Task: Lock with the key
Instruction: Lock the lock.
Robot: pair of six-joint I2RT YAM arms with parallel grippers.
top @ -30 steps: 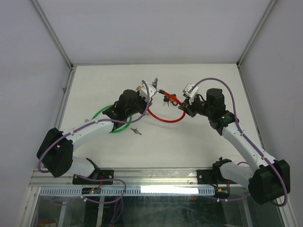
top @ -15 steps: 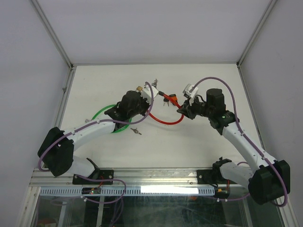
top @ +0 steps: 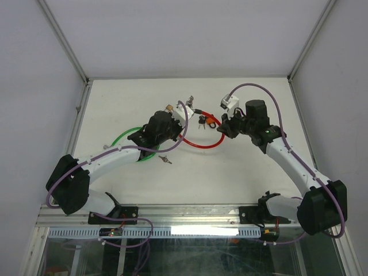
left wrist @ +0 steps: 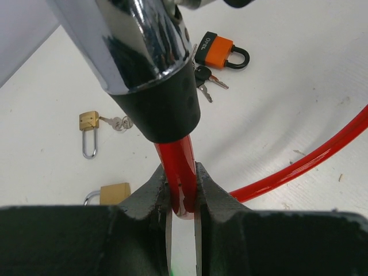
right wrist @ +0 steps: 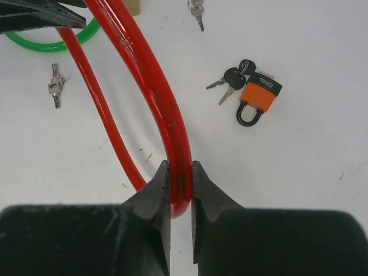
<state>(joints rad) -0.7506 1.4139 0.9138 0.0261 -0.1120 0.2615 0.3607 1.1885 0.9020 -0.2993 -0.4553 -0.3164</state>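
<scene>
The red cable lock [top: 201, 146] is up off the bench [top: 247, 172], slung between both arms. Its chrome-and-black lock head [left wrist: 150, 63] stands straight out from the left hand [left wrist: 181, 192], long axis pointing away from the fingers. That hand is clamped on the red cable just behind the head. The right hand [right wrist: 179, 185] is pinched on the cable further along, and the loop sags back toward the left arm. The black-headed keys [right wrist: 234, 76] lie flat on the bench beside the orange padlock [right wrist: 261, 96], between the two hands. With both hands full, one grip would seemingly have to let go to fetch a key.

Against a second ago, the right hand has swung toward the far side. The left has kept the head about where it was.
</scene>
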